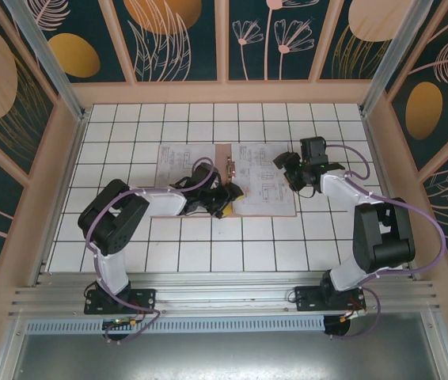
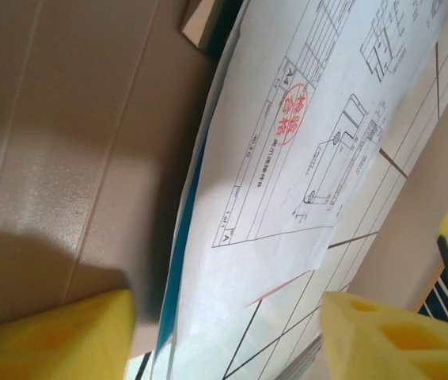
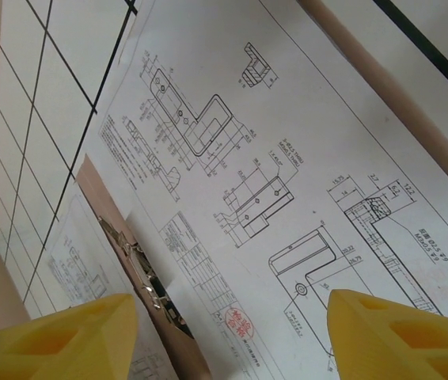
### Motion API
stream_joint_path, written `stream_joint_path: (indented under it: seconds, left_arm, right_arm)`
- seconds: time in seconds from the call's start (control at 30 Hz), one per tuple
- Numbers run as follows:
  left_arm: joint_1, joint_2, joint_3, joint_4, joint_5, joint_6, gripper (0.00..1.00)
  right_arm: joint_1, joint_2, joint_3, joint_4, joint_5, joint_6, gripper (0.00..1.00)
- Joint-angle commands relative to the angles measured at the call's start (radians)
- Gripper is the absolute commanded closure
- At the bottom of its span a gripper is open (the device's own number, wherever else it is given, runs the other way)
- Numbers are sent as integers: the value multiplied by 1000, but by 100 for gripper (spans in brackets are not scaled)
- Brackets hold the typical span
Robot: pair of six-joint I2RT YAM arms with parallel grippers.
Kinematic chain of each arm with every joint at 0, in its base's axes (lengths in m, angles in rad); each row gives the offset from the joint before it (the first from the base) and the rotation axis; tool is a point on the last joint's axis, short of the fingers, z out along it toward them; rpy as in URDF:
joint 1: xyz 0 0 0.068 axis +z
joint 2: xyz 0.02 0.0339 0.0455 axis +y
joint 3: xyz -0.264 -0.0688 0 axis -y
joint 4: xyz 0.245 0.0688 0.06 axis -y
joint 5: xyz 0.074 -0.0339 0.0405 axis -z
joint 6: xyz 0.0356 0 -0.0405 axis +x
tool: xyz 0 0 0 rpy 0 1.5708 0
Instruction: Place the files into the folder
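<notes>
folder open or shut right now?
Open. The folder lies spread flat, its centre fold and metal clip exposed, with printed sheets on either side of the fold.

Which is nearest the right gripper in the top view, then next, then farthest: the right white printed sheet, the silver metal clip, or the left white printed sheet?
1. Right white printed sheet, just below the right gripper.
2. Silver metal clip, in the middle between the sheets.
3. Left white printed sheet, far left side.
</notes>
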Motion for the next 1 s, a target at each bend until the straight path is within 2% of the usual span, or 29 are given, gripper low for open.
stream_joint_path:
  seconds: [0.0, 0.17, 0.3, 0.53, 0.7, 0.97]
  left_arm:
    - [4, -49, 50, -138, -56, 54, 28]
    - [5, -86, 59, -212, -88, 78, 25]
    - [34, -137, 76, -327, -150, 133, 26]
    - [174, -215, 10, -402, -193, 221, 42]
    - [229, -204, -25, -421, -219, 287, 54]
    - [257, -167, -56, -448, -264, 333, 59]
  right_arm:
    - [16, -10, 48, -36, 36, -60, 34]
    - [53, 37, 122, -55, 37, -135, 34]
    - [96, 121, 224, -67, 6, -216, 35]
    - [168, 334, 469, -133, -50, -337, 35]
    - [215, 496, 670, -234, -38, -385, 35]
    - [249, 682, 913, -315, -25, -429, 36]
